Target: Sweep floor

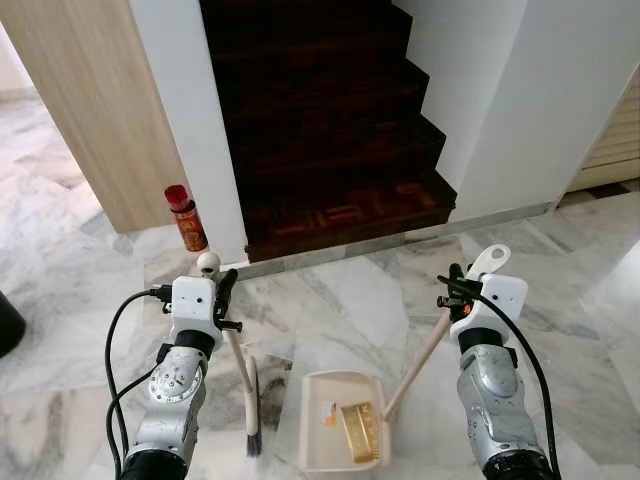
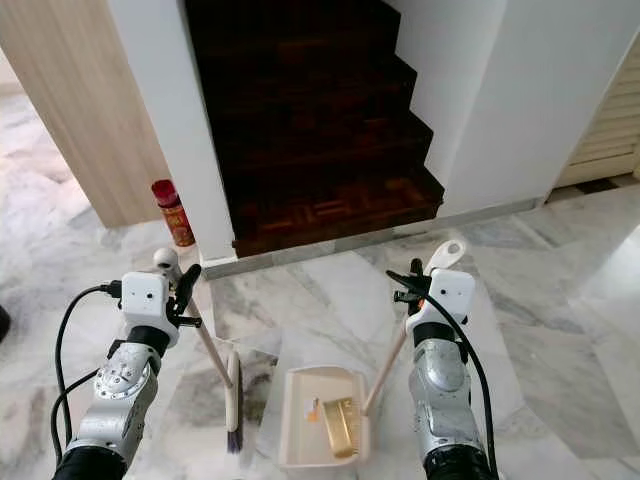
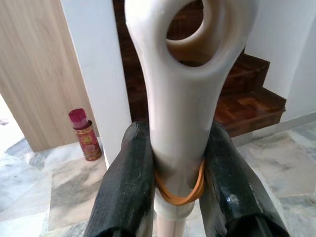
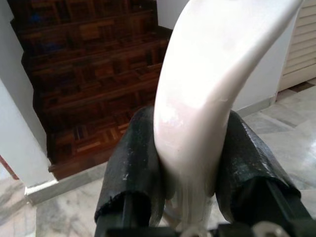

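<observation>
A: Left arm, as seen from the head: forearm raised in front of the body, the left end effector (image 1: 222, 290) pointing up and forward toward the stairs (image 1: 330, 130). What is it holding?

B: The broom (image 1: 243, 375). Both black fingers (image 3: 129, 182) are pinched on the cream handle just below its looped top, where an orange rubber band (image 3: 178, 190) circles the handle. The handle slants down and slightly rightward to the brush head, whose dark bristles rest on the marble floor (image 1: 330, 290).

A: And the right arm?

B: Much the same pose, forearm lifted, the right end effector (image 1: 458, 288) clamped on the cream top of the dustpan's handle (image 1: 420, 358). In the right wrist view the two fingers (image 4: 131, 163) press against either side of that handle.

A: Where does the dustpan (image 1: 342, 425) sit?

B: On the floor between the two arms, just right of the brush head. It is a cream tray, and its pale wooden handle rises diagonally to the right end effector. Inside lie a shiny gold wrapper (image 1: 360, 430) and a small orange scrap (image 1: 329, 420).

A: Surroundings?

B: Dark wooden stairs straight ahead between white walls. A red canister (image 1: 186, 218) with a red cap stands upright on the floor at the foot of the left wall, beside a light wood panel (image 1: 90, 100).
</observation>
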`<state>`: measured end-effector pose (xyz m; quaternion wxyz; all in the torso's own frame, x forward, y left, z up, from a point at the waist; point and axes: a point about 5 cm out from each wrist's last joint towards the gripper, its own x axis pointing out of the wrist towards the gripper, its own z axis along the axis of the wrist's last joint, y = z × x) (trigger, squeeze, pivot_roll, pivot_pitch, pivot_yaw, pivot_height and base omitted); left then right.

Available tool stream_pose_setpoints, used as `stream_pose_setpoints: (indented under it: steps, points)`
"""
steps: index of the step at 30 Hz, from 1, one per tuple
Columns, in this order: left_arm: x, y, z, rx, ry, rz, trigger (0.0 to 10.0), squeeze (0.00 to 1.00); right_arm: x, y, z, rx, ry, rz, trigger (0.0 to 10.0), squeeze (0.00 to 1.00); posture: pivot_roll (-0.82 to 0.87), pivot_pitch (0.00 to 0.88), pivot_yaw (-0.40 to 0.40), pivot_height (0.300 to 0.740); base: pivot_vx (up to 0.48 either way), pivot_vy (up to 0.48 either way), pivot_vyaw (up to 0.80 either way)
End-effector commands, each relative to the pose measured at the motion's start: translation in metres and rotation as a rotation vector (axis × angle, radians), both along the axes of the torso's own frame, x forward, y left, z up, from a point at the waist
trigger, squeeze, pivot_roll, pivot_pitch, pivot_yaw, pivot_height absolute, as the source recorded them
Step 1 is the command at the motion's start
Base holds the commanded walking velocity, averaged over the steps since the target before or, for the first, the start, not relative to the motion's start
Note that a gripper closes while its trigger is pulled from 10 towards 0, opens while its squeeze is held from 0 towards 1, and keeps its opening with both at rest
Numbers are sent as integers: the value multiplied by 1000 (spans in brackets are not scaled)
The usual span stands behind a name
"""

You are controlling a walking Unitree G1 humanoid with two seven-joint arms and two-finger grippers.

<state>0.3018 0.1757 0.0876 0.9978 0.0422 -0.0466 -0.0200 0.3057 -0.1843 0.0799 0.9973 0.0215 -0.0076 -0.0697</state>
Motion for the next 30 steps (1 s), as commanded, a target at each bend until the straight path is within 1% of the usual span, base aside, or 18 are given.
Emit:
stream_pose_setpoints:
  steps: [1,5,30]
  points:
    - [2,4,12,6,-51,13,10000,0,6,6,13,19,-54,18,10000,0,90,0,-4,740,0,319,0]
    - [2,3,12,2,-51,16,10000,0,6,7,13,26,-51,23,10000,0,92,0,-4,740,0,325,0]
    - [2,5,13,-1,-51,27,10000,0,8,11,13,25,-36,37,10000,0,103,0,-6,740,0,417,0]
